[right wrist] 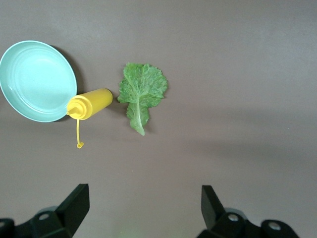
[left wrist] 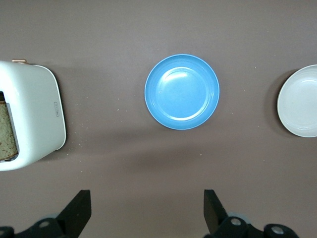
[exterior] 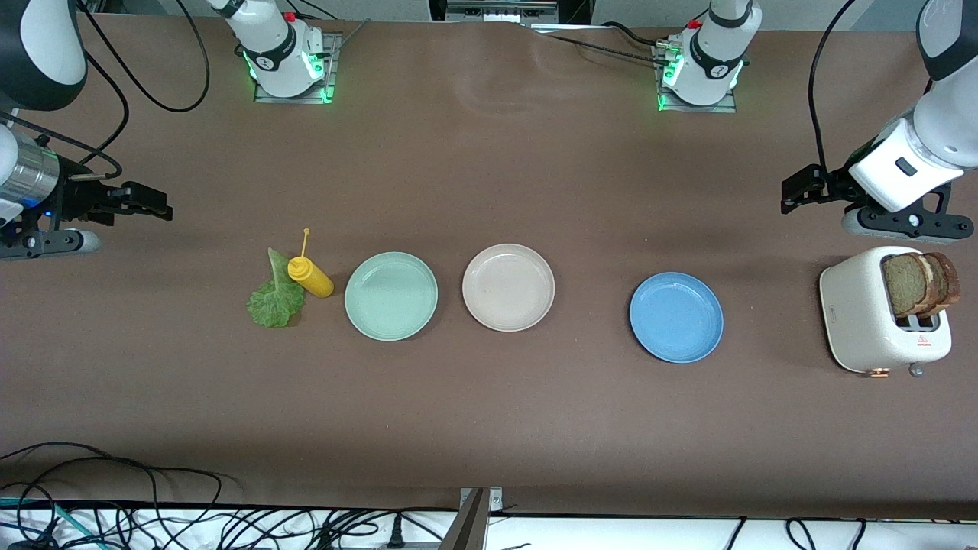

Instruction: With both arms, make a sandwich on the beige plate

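Observation:
The beige plate (exterior: 508, 287) lies bare mid-table; its edge shows in the left wrist view (left wrist: 299, 101). Two brown bread slices (exterior: 921, 283) stand in a white toaster (exterior: 863, 321) at the left arm's end, also in the left wrist view (left wrist: 6, 134). A green lettuce leaf (exterior: 273, 298) lies flat on the table toward the right arm's end, also in the right wrist view (right wrist: 142, 94). My left gripper (exterior: 795, 192) (left wrist: 147, 210) is open and empty over bare table by the toaster. My right gripper (exterior: 157, 202) (right wrist: 144, 208) is open and empty over bare table by the lettuce.
A yellow squeeze bottle (exterior: 309, 276) (right wrist: 91, 103) lies between the lettuce and a mint green plate (exterior: 391, 296) (right wrist: 37, 81). A blue plate (exterior: 676, 317) (left wrist: 182, 91) lies between the beige plate and the toaster (left wrist: 29, 116). Cables run along the table edge nearest the front camera.

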Controlling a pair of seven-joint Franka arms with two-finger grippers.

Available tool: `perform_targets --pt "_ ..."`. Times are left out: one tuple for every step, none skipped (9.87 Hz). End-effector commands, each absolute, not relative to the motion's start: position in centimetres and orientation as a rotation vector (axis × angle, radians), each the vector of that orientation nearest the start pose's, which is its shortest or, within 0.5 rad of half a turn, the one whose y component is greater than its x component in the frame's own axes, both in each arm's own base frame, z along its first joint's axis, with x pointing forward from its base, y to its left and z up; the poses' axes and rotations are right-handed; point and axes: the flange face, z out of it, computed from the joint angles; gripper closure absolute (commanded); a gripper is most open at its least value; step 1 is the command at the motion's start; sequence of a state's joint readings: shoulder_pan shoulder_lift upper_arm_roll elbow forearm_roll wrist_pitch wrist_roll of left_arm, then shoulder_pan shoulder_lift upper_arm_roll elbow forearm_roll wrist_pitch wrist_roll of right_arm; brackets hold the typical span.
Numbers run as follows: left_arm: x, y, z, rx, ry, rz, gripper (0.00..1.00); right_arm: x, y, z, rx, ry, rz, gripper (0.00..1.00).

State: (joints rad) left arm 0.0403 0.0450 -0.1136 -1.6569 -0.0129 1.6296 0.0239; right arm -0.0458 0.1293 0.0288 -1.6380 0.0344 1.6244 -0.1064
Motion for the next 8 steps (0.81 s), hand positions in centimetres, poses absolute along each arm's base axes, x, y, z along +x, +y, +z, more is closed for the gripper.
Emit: perform_targets --pt "56.6 -4.4 57.0 -3.138 0.176 0.113 0.00 58.7 -1.0 52.5 -3.065 -0.148 0.214 0.00" --pt "56.6 -4.4 57.0 -3.138 0.176 0.113 0.00 58.9 -1.0 52.2 -3.064 -0.148 0.221 0.00" --pt "56.8 -4.2 56.8 -3.142 0.176 0.118 0.00 58.9 -1.0 52.2 -3.064 -0.148 0.219 0.00" --pt "57.7 -3.5 55.3 -3.133 0.165 0.151 0.00 58.9 -1.0 52.2 -3.064 -0.148 0.219 0.00" --pt "58.3 -3.1 55.6 -3.136 0.155 0.137 0.00 58.8 -1.0 52.1 -3.063 -0.148 0.224 0.00" --pt "58.8 -2.0 54.8 -3.135 0.127 0.153 0.00 58.8 -1.1 52.1 -3.063 -0.145 0.224 0.00" --pt "59.4 1.1 53.2 -3.130 0.055 0.191 0.00 58.9 -1.0 51.9 -3.063 -0.147 0.228 0.00" --pt "59.7 4.2 52.2 -3.134 0.007 0.218 0.00 58.9 -1.1 52.0 -3.063 -0.145 0.224 0.00"
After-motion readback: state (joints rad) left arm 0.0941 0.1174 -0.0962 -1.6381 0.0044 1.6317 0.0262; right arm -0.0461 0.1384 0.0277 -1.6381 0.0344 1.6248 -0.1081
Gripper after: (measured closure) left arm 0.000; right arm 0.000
